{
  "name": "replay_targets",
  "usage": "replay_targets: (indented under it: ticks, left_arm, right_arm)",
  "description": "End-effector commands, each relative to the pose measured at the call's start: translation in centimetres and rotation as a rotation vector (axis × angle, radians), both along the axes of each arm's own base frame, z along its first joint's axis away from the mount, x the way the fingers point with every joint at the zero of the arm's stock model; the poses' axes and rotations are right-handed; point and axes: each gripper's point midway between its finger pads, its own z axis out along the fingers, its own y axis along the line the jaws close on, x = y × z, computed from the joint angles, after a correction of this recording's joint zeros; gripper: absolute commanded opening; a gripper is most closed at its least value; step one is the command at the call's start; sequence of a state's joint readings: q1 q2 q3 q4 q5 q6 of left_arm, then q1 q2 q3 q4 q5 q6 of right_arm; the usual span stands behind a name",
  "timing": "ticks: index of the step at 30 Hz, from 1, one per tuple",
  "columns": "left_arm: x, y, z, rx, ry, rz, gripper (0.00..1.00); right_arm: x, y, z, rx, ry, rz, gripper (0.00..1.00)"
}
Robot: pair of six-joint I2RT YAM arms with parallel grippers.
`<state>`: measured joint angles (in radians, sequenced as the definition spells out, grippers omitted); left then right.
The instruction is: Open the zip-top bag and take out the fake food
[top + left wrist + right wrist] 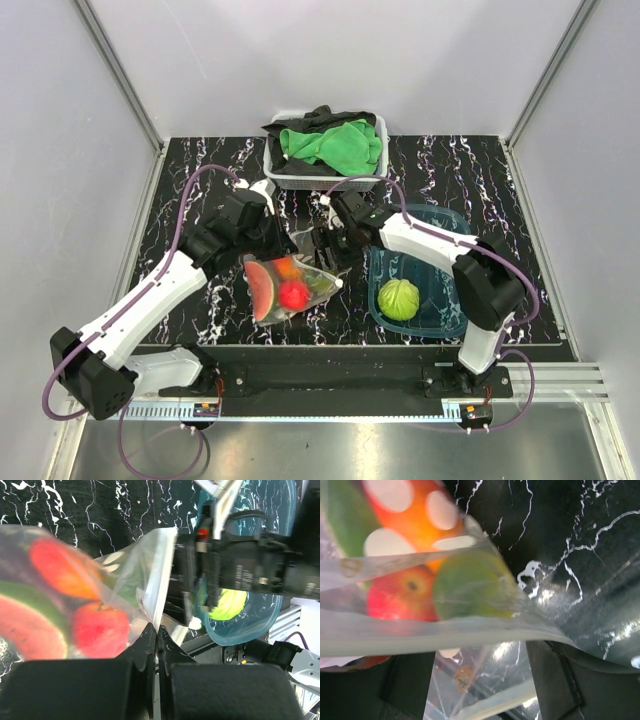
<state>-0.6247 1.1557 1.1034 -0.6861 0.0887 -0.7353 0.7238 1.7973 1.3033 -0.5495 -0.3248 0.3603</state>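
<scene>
The clear, crinkly plastic zip-top bag (318, 283) printed with pale dots sits near the middle of the black, white-veined marble surface (200, 165), just left of the translucent teal plastic tub (445, 222). Inside the bag are a glossy red round fruit (293, 294), a red watermelon slice (262, 284) with a green rind, and an orange piece (287, 267). My right wrist camera also shows a yellow-green piece (470, 587) against the film. The green leafy ball (399, 299) lies apart from the rest, in the tub.

My left hand (156, 632) is pressed together on the pale strip at the bag's edge, the film pinched between its two dark fingers. That arm runs diagonally from its base at the near left, and its wrist bends toward the bag's far side.

My right hand (482, 650) meets the same end of the bag from the tub side. Its fingers are spread, and the bag's strip and film lie across the gap between them. That arm rises from its base to a high elbow, and its white forearm crosses above the tub toward the bag.

At the far edge stands a white plastic basket (275, 172) holding a crumpled green cloth (335, 143) and dark fabric.
</scene>
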Motion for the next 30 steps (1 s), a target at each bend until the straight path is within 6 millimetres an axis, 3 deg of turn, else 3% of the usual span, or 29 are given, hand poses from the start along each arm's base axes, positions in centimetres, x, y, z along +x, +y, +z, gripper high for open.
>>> replay_targets:
  ticks: [1, 6, 11, 20, 23, 24, 28, 30]
  left_arm:
    - [0.8, -1.4, 1.7, -0.076, -0.033, -0.020, 0.00]
    - [0.8, -1.8, 0.9, -0.082, -0.008, -0.023, 0.00]
    - [0.8, -2.1, -0.2, -0.084, 0.019, -0.022, 0.00]
    - [0.2, -2.0, -2.3, -0.089, 0.063, -0.010, 0.00]
    - [0.1, -1.8, -2.5, -0.086, 0.065, -0.002, 0.00]
    - [0.1, -1.7, -2.6, -0.083, 0.063, 0.002, 0.00]
    - [-0.2, -1.2, -3.2, -0.074, 0.068, 0.012, 0.00]
    - [-0.3, -1.0, -3.5, -0.067, 0.068, 0.019, 0.00]
  right_arm:
    - [1.1, 1.5, -1.6, 0.027, -0.041, -0.026, 0.80]
    - [1.5, 2.8, -2.1, 0.077, -0.051, -0.037, 0.83]
    - [0.9, 4.3, -1.1, 0.184, -0.044, -0.013, 0.75]
    - [0.2, 4.5, -3.8, 0.154, 0.007, -0.010, 0.74]
    - [0.1, 4.6, -3.0, 0.175, 0.006, -0.007, 0.60]
    - [-0.1, 4.8, -2.7, 0.181, 0.006, -0.005, 0.49]
    - [-0.1, 4.7, -0.2, 0.213, -0.013, -0.003, 0.21]
    - [-0.1, 4.8, 1.2, 0.224, -0.031, 0.004, 0.13]
